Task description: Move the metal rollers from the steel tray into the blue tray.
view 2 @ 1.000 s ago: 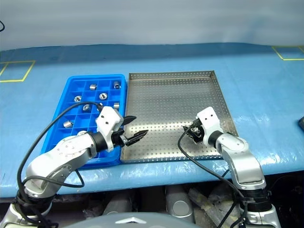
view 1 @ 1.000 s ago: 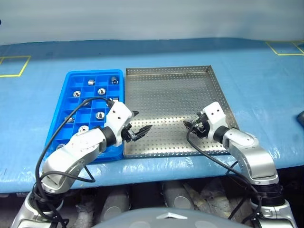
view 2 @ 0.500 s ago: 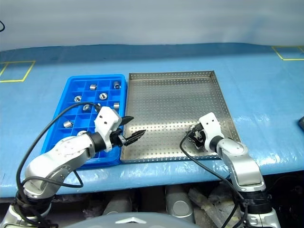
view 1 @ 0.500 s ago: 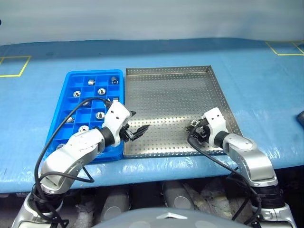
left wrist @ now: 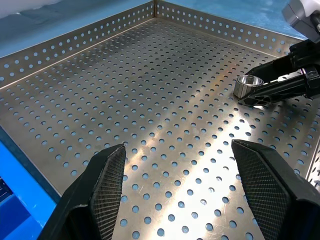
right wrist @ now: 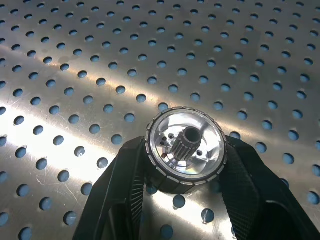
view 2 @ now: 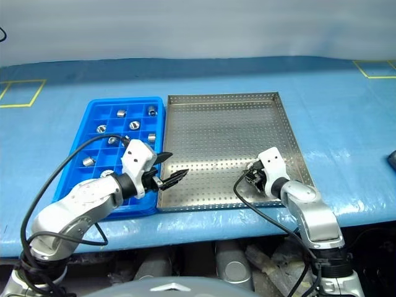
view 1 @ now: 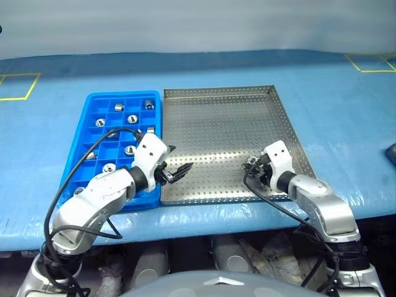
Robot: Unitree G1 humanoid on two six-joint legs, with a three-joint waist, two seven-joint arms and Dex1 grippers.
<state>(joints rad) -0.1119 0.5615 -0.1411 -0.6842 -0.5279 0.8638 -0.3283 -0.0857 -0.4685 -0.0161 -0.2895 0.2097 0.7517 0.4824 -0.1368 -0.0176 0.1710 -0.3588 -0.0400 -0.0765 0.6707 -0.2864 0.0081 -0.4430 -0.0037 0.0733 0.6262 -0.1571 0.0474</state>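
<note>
The steel tray [view 1: 216, 117] lies on the blue-covered table, with the blue tray [view 1: 124, 94] against its left side. Near the steel tray's front right, my right gripper [view 1: 250, 164] is shut on one metal roller [right wrist: 185, 145], which rests on the perforated floor; that roller [left wrist: 248, 84] also shows at the upper right in the left wrist view. My left gripper [view 1: 182, 158] hangs open and holds nothing over the steel tray's front left part, close to the blue tray. Several metal rollers [view 1: 132, 119] sit in the blue tray's compartments.
Yellow tape squares mark the table cover at the far left [view 1: 18, 86] and far right [view 1: 371, 62]. A dark object [view 1: 391, 153] lies at the right edge. The table's front edge runs just below both trays.
The right gripper's fingers have shut on the roller in the steel tray. The left arm has stayed where it was.
</note>
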